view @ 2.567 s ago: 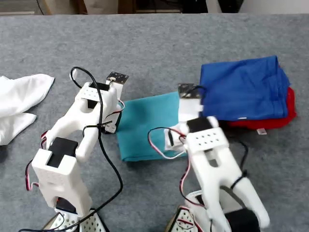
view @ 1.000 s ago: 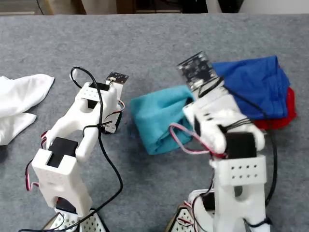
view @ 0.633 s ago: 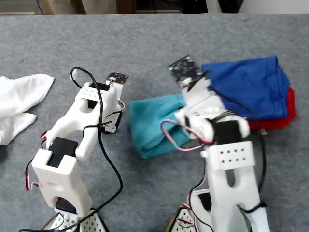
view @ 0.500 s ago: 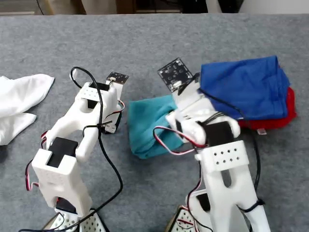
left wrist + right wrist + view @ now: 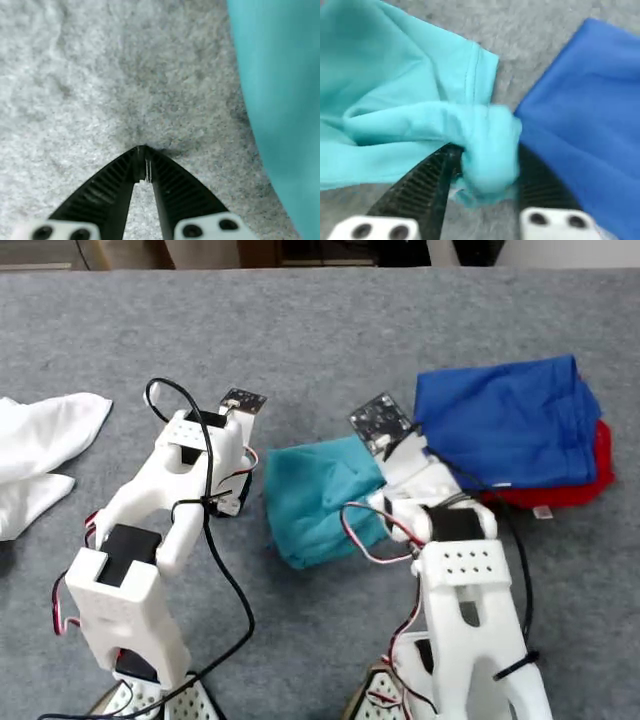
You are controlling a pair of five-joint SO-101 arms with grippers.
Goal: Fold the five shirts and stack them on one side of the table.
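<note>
We have the right gripper [image 5: 487, 155] clamped on a bunched edge of the teal shirt [image 5: 315, 500], at the corner nearest the blue shirt [image 5: 500, 420]. A fistful of cloth sits between the jaws, so the garment can be dragged or lifted as one piece. The teal shirt lies rumpled at the middle of the table [image 5: 330, 330], its gripped corner at about 3 o'clock of its own outline, just beside the blue one. The blue shirt lies folded on top of the red shirt [image 5: 592, 475] toward 2 o'clock of the table. We read that as the chosen stacking side, and the grip on the near corner looks meant to carry teal over onto it. Our left gripper [image 5: 144, 162] rests with its tips pressed together on the bare grey cover at 9 o'clock of the teal shirt — holding nothing, apart from the cloth, out of the way. The white shirt [image 5: 45, 445] lies unfolded at the table's 9 o'clock edge.
</note>
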